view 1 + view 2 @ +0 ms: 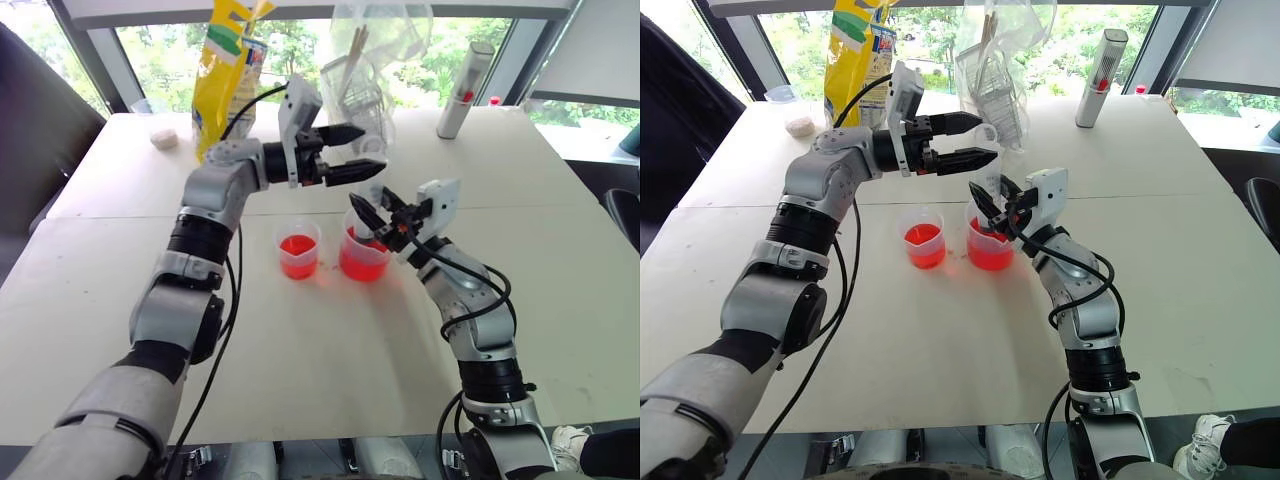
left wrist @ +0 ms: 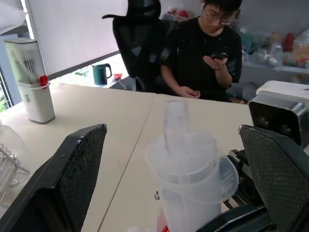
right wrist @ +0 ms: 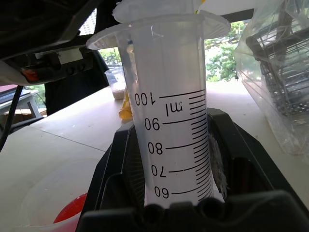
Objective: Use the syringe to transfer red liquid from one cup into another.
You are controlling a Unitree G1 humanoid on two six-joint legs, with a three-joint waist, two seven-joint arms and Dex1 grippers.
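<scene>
My right gripper [image 1: 374, 212] is shut on the syringe [image 3: 169, 121], a clear barrel with printed scale marks. It holds the syringe upright over the larger lipped cup [image 1: 363, 256], which has red liquid [image 1: 361, 266] in it. The smaller cup [image 1: 298, 251] stands just to the left of the larger one and also holds red liquid. My left gripper [image 1: 371, 150] is open and points level to the right, just above the right gripper. In the left wrist view its fingers [image 2: 77, 179] stand on either side of the syringe's plunger top [image 2: 176, 123] without touching it.
A yellow bag [image 1: 225, 70], a clear plastic bag of utensils [image 1: 372, 70] and a tall white-grey cylinder [image 1: 463, 90] stand along the table's far edge. A clear plastic cup with pale, grainy contents stands at the far left. A seated person [image 2: 207, 53] holds a phone beyond the table.
</scene>
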